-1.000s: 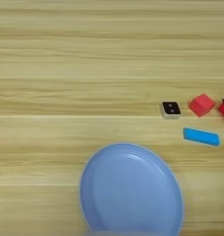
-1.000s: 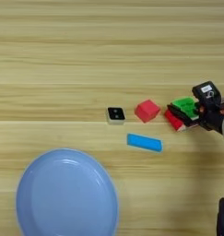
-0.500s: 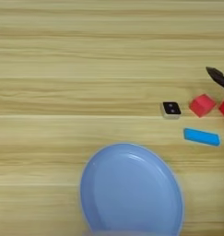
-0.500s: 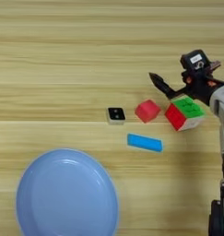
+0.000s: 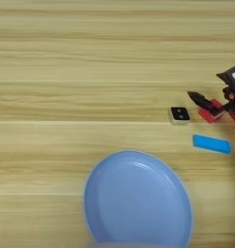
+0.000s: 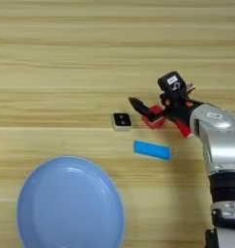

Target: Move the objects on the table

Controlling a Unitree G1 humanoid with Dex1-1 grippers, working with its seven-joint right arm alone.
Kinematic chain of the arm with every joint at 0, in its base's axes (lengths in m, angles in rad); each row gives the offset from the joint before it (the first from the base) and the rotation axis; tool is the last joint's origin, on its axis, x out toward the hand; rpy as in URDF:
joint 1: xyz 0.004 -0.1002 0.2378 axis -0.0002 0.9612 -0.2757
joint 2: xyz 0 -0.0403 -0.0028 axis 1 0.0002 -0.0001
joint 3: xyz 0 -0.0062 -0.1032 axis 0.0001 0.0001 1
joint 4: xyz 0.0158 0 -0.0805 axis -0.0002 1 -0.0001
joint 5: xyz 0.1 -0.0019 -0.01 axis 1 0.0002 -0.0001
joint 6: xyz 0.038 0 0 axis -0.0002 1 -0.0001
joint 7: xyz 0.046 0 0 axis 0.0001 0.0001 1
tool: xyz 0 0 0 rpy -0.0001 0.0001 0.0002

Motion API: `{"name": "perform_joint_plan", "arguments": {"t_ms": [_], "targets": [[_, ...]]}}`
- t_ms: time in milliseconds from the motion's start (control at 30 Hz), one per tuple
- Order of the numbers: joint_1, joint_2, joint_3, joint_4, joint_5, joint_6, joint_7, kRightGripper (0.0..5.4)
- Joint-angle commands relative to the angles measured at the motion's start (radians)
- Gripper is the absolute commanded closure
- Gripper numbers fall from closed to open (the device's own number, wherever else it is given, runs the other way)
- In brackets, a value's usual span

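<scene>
The plain red cube (image 6: pixel 155 117) sits on the right half of the desk (image 6: pixel 66 58), matte and sharp-edged, and the tool (image 6: pixel 147 110) is right over it: one black finger (image 6: pixel 138 105) juts out toward the left past the cube's upper left corner, long and tapering to a point, while the other finger's tip shows past the wrist camera, apart from the first, so the tool is spread, but I cannot tell whether it is touching the cube. Just to the left of the cube, apart from it, lies the black square tile (image 6: pixel 122 121), flat, with a pale rim and two small light marks on its dark face. Nearer the desk's front edge, below the cube, the flat blue bar (image 6: pixel 152 150) lies slightly tilted, thin and smooth, clear of everything else. A bit of red (image 6: pixel 184 129) shows under the forearm to the right of the cube; what it belongs to is not clear. The forearm (image 6: pixel 218 145) is a rounded silver shell coming in from the front right corner. Toward the front left lies a big round blue plate (image 6: pixel 36 193), smooth with a shallow raised rim. The desk is light wood with horizontal grain stripes.
</scene>
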Motion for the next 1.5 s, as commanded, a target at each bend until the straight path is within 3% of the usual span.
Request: {"name": "perform_joint_plan", "arguments": {"t_ms": [33, 367, 1133, 1300, 1500], "targets": [[-0.061, -0.043, -0.01, 0.025, -0.014, -0.043, -0.024, 0.04], [-0.054, -0.052, 0.019, 0.088, -0.048, -0.073, -0.008, 0.04], [-0.078, -0.054, 0.031, 0.211, -0.091, -0.137, -0.011, 2.89], [-0.084, -0.052, 0.022, 0.196, -0.081, -0.141, -0.013, 3.02], [-0.087, -0.04, 0.002, 0.058, -0.052, -0.124, -0.018, 3.03]]}}
